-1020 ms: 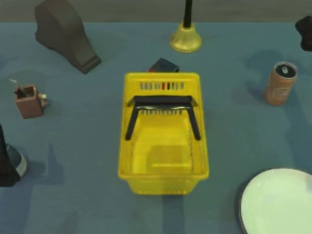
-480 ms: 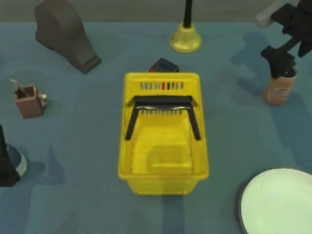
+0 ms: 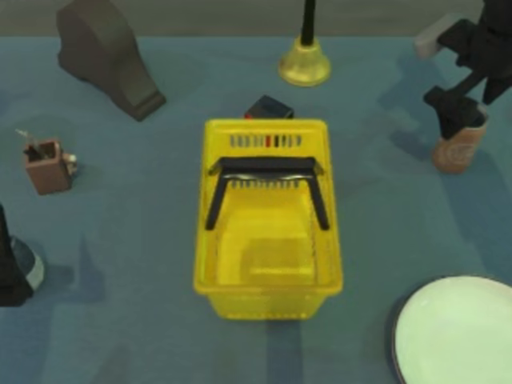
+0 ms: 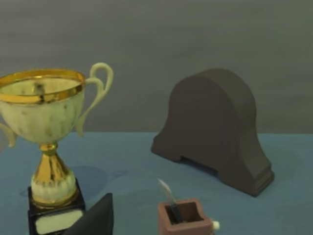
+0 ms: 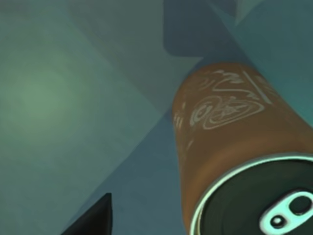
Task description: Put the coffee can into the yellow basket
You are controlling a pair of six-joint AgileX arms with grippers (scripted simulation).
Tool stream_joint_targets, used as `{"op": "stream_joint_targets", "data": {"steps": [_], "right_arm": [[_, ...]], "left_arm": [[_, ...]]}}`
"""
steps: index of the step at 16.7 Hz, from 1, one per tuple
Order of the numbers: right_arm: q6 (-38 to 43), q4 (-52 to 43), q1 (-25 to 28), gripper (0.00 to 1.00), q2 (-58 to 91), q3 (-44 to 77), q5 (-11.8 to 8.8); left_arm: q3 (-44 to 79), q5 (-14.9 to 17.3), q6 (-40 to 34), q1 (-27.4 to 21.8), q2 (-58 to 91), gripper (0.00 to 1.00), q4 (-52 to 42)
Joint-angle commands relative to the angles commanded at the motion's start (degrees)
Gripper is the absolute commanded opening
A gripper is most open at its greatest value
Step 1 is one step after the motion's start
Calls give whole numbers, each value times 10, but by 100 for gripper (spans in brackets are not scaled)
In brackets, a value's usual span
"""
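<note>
The coffee can [image 3: 458,152] stands upright at the table's right side, brown-orange with pale markings; in the right wrist view the coffee can [image 5: 220,147] takes up the lower right, dark light-rimmed top close to the camera. My right gripper [image 3: 458,112] hangs directly over the can's top, hiding it from above, open; one dark finger [image 5: 98,218] shows apart from the can, the other is out of view. The yellow basket [image 3: 204,240] sits mid-table, black handle folded across it, nothing inside. My left arm is parked off the left side; one finger [image 4: 98,218] shows.
A dark mantel clock [image 3: 104,52] stands back left, a brass bell [image 3: 304,64] back centre, a small black box [image 3: 268,108] behind the basket. A brown square holder [image 3: 48,166] and a trophy [image 3: 16,268] are at the left, a white plate [image 3: 456,332] front right.
My right arm came in from the back right and settled over the can, then shifted slightly. The can and basket have not moved.
</note>
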Motion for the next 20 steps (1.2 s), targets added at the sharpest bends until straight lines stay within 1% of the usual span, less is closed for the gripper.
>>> {"op": "stream_joint_targets", "data": {"steps": [3, 8, 12, 20], "right_arm": [[-2, 24, 3, 100, -2, -24, 0], [0, 112, 4, 100, -6, -118, 0], [0, 118, 4, 100, -7, -124, 0], [0, 118, 4, 40, -7, -124, 0]], "left_arm": [[0, 0, 0, 0, 0, 100, 0], [0, 0, 0, 0, 0, 100, 0], [0, 0, 0, 0, 0, 100, 0], [0, 0, 0, 0, 0, 100, 0]]}}
